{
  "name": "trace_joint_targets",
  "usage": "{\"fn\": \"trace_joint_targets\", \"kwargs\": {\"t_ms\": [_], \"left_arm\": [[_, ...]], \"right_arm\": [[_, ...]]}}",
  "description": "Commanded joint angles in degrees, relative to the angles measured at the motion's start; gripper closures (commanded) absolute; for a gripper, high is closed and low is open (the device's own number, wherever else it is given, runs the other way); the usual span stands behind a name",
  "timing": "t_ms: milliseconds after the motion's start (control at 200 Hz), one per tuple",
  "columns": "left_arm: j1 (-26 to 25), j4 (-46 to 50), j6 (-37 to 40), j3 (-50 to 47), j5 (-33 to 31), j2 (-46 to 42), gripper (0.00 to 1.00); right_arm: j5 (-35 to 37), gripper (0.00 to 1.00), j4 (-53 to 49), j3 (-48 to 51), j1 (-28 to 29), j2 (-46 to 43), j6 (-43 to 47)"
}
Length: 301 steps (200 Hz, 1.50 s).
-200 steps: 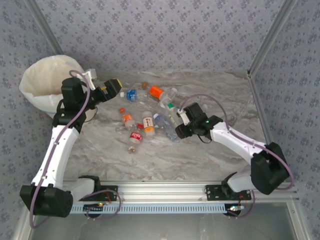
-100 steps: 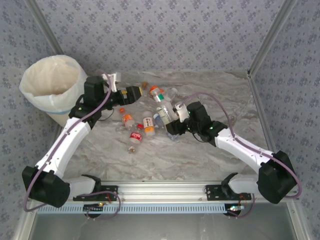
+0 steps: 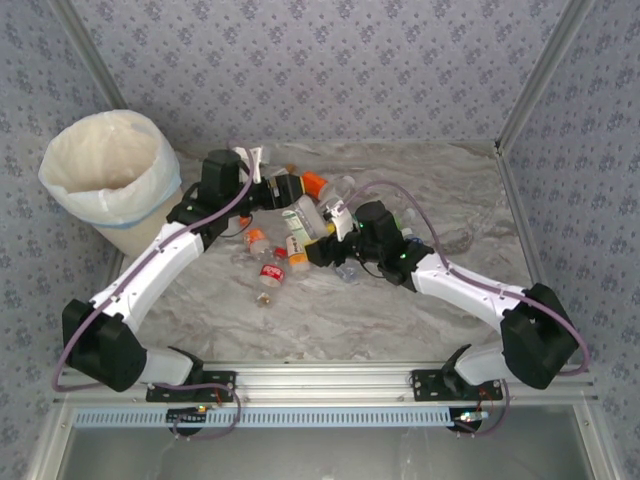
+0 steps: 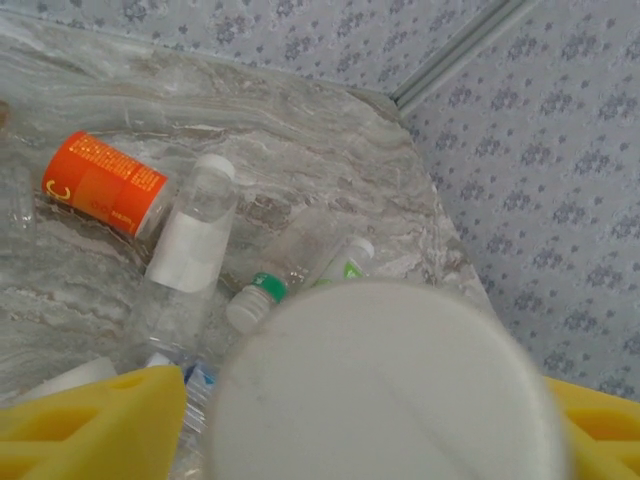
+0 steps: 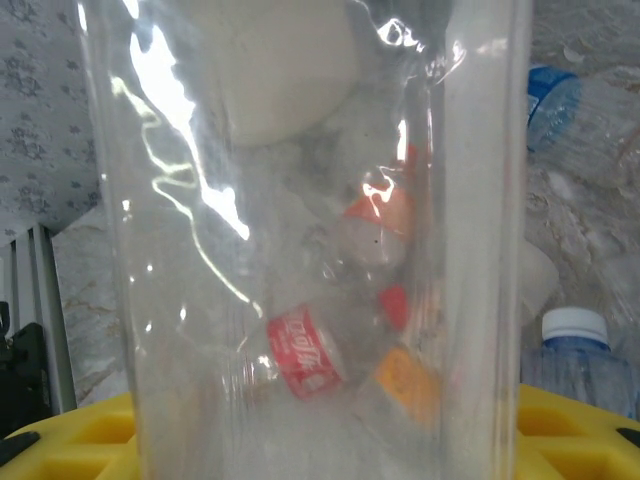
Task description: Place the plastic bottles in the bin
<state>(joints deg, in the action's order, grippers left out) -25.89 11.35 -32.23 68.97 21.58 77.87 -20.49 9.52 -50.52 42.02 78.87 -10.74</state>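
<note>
At the far left of the table, well apart from the heap — the bin, tall and round, with a white bag inside.

In the middle of the table, toward the back: the plastic bottles, lying in a loose heap. Among them an orange-label bottle on its side, just beside a clear bottle with a white label, and near that a green-cap bottle. Closer to the arms, a red-label bottle, also lying down.

Up over the heap, in the right jaws, closed tight on it — a see-through bottle, tilted and pointing toward the left jaws. Through its wall in the right wrist view, the red-label bottle and bits of orange, all blurry.

In the left wrist view, a big white round end, very close and blurry, with a yellow finger on each side. Hard to tell whether squeezed by the left jaws or only sitting between them.
</note>
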Motion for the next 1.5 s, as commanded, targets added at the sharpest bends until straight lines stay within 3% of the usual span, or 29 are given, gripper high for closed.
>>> {"fn": "trace_joint_targets", "kwargs": {"t_ms": [0,55,160,410,600,790,904,979,1039,1499], "left_arm": [[-0.21,-2.62,-0.47,1.53,-1.31,-0.04,0.40],[-0.29,-3.05,-0.72,1.26,-1.41,-0.26,0.50],[-0.38,-4.69,-1.16,0.35,-1.11,-0.57,0.59],[-0.34,-5.30,-1.07,-0.24,-1.75,-0.92,0.66],[-0.38,-3.89,-1.50,-0.52,-6.63,-1.99,0.74],[-0.11,-2.24,0.16,-0.96,-11.29,-3.85,0.76],[0.62,0.98,2.15,0.74,-13.41,-4.67,0.77],[0.93,2.56,4.24,1.67,-15.09,-5.30,0.77],[1.31,3.83,5.54,2.08,-16.97,-5.77,0.77],[7.84,13.23,15.37,11.40,-27.74,-7.77,0.76]], "right_arm": [[-1.06,0.47,4.02,-2.73,0.88,0.81,-1.22],[-1.23,0.46,4.02,-2.83,1.08,0.96,-1.14],[-1.87,0.45,4.29,-2.96,1.44,1.24,-1.21],[-1.19,0.31,3.36,-3.24,1.68,1.23,-0.82],[3.86,0.18,-0.27,-2.49,1.54,-1.29,0.85],[15.56,0.07,-3.88,-0.21,0.61,-6.36,-0.01],[27.37,0.05,-7.18,0.86,-0.38,-8.84,-2.53],[41.20,0.06,-15.80,-0.62,-1.50,-8.88,-10.02],[46.22,0.06,-23.01,-1.99,-3.16,-8.44,-16.16],[45.45,0.03,-22.68,2.21,-6.77,-10.23,-20.99]]}}
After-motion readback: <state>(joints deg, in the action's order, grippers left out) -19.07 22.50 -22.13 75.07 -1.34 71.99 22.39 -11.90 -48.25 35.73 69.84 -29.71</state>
